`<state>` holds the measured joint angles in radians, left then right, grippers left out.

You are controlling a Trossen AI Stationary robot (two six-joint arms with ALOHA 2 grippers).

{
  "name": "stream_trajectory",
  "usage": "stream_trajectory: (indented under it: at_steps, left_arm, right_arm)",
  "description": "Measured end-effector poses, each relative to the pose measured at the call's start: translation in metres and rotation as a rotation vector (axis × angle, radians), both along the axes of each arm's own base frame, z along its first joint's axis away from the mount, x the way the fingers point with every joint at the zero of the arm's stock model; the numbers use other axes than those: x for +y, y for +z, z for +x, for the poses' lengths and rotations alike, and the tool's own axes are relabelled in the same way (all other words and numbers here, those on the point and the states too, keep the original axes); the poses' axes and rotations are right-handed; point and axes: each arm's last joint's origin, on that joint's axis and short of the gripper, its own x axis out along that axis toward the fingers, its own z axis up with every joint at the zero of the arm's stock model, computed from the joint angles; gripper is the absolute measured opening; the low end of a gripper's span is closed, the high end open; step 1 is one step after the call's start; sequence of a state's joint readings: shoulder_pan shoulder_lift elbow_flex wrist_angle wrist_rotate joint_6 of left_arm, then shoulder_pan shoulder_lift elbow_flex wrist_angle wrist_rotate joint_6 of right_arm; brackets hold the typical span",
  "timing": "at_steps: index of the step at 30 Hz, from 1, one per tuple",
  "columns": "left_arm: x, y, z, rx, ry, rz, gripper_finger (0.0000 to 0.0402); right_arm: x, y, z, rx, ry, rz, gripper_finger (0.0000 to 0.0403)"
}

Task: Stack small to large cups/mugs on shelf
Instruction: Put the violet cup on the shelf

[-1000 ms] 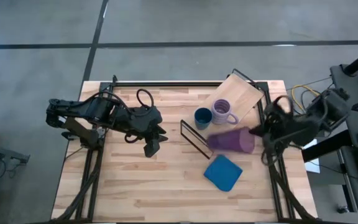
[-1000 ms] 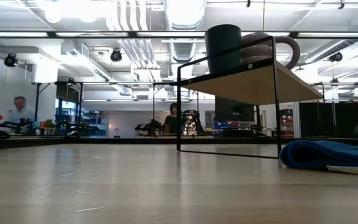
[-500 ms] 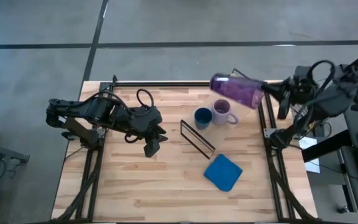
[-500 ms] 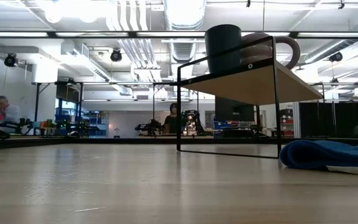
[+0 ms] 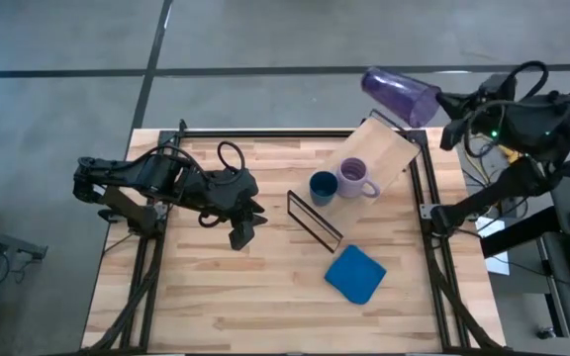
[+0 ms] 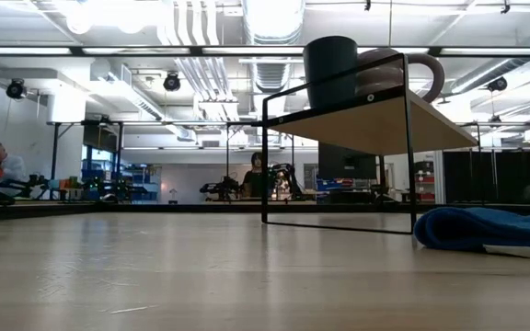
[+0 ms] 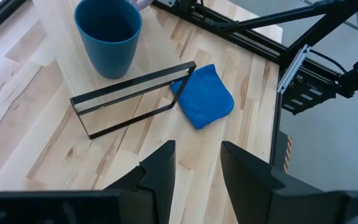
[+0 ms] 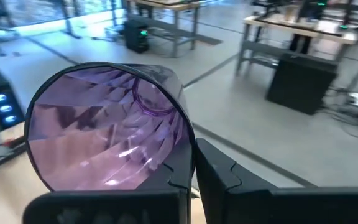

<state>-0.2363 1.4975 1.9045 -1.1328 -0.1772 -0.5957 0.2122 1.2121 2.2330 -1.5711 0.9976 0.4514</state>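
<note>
Purple tumbler (image 5: pixel 400 94) rides in the right gripper (image 5: pixel 441 103), lying on its side in the air beyond the table's far edge, mouth pointing toward the arm. Right wrist view shows the fingers (image 8: pixel 213 171) pinching its rim, one inside the mouth.

Dark blue cup (image 5: pixel 323 187) and lavender mug (image 5: pixel 354 179) stand side by side on the shelf (image 5: pixel 389 150), mug handle toward the right arm. Shelf is bare on its far end.

Step in hand, by my reading: carrying the largest vessel away from the shelf. Next move calls for swinging it back over the plank, turning it upright and lowering it onto the free space beyond the mug.

Against one second ago: tumbler was low over the table just beside the blue cloth (image 5: pixel 353 273); half a second ago it hung over the shelf. Now higher and farther out.

Left gripper (image 5: pixel 242 233) waits over the table's left half, fingers (image 7: pixel 160 171) parted, holding nothing, unchanged.
</note>
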Motion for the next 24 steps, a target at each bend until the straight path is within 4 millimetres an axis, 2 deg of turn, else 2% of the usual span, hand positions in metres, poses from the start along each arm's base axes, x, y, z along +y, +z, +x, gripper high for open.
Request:
stream_trajectory:
  at_steps: [8,14,24]
  left_arm:
    - [0.000,0.000,0.000,-0.001,0.003,0.002,0.0114]
    - [0.001,0.000,0.000,-0.007,0.017,0.012,0.0114]
    - [0.001,0.000,0.000,-0.008,0.052,-0.027,0.0114]
  right_arm:
    - [-0.013,0.000,-0.006,0.067,-0.130,-0.045,0.0008]
    - [-0.019,-0.001,-0.009,0.102,-0.085,0.007,0.0008]
    - [-0.030,-0.002,-0.016,0.193,-0.159,-0.015,0.0008]
